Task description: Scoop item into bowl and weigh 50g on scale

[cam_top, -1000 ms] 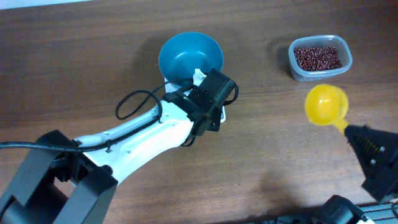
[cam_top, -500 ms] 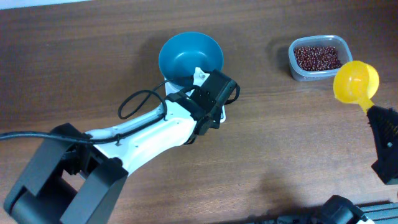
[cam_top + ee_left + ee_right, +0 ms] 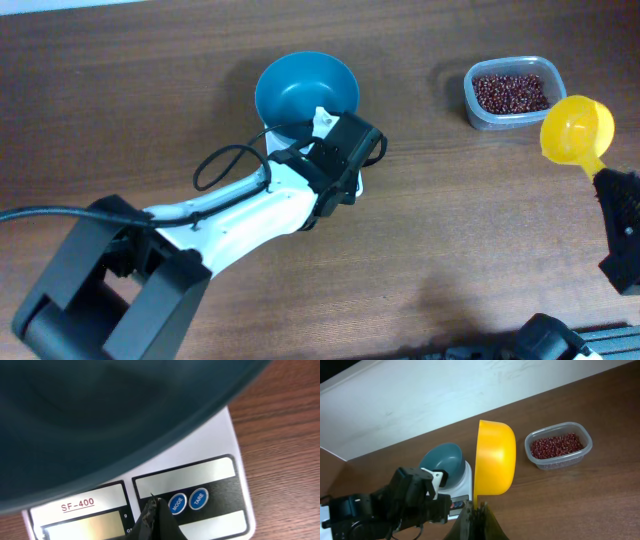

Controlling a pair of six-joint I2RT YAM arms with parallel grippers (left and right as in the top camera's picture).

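With right end effector [image 3: 475, 510] clamped on empty scoop [image 3: 577, 131] beside tub [image 3: 480, 118] of beans [image 3: 510, 92] near counter's far right corner, left end effector [image 3: 151, 510] pinched together above scale [image 3: 210, 472] under bowl [image 3: 305, 88]: tip scoop mouth downward, enter beans shallowly.

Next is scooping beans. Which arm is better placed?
Right. The right gripper is shut on the yellow scoop, which hangs just beside the clear tub of beans. The left gripper is shut, holds nothing, and sits by the scale buttons, under the bowl.
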